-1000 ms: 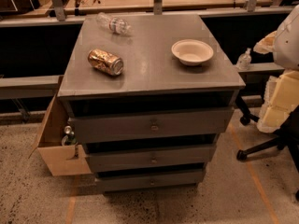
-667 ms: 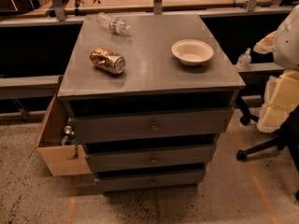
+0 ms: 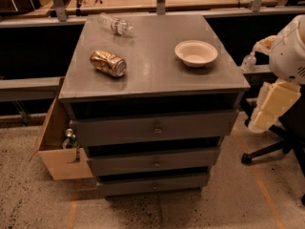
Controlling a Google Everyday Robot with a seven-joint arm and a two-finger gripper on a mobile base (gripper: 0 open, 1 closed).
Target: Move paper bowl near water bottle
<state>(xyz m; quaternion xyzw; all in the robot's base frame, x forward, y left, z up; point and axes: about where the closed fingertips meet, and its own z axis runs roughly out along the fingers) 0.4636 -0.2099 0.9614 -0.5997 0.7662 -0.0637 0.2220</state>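
- At the lower left, you see a cardboard box [image 3: 57, 151] partly hidden behind the cabinet
- The water bottle [image 3: 116, 25] lies at the upper left of the cabinet top [image 3: 157, 80], its clear body hard to make out
- The gold can [image 3: 108, 63] lies below it
- The paper bowl [image 3: 196, 53] sits upright right of centre, well apart from the bottle
- The gripper [image 3: 274, 104] hangs at the right edge, beside the cabinet; it is spread wide

white arm [image 3: 288, 51] at right edge dipped slightly lower; hand in view
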